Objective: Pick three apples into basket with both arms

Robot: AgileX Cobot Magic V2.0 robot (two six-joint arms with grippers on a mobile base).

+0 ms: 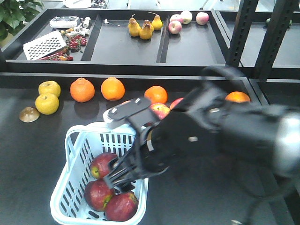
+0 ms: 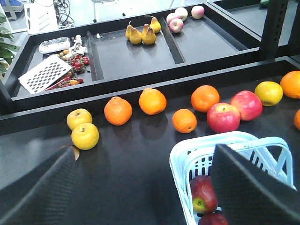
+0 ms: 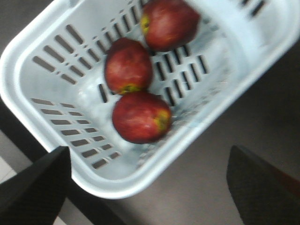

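The right arm's fingers (image 3: pixel 33 183) stand wide apart and hold nothing, hanging above the basket (image 3: pixel 42 42); the left fingers (image 2: pixel 42 192) are spread wide too, empty, over the dark desk (image 2: pixel 131 178) beside the basket's near corner.

All three apples (image 3: pixel 129 65) lie inside the basket: small, dark maroon, each with a yellow-green patch near the stem. Two touch near the middle of the slotted floor; the third sits just beyond them toward the handle end. The basket is pale blue-white, with slotted walls and a hoop handle (image 2: pixel 286 164).

On the desk behind it runs a row of fruit: three yellow fruits (image 1: pixel 48 96), several oranges (image 1: pixel 112 88), and two larger, brighter red apples (image 2: pixel 234 111). A raised tray (image 1: pixel 140 63) further back holds pears (image 1: pixel 143 28) and pale pink apples (image 1: pixel 185 21).

In the front view the bulky black right arm (image 1: pixel 220 131) covers the basket's far right corner. The right wrist view shows all three apples unobstructed; the left wrist view shows only one whole and the top of another.
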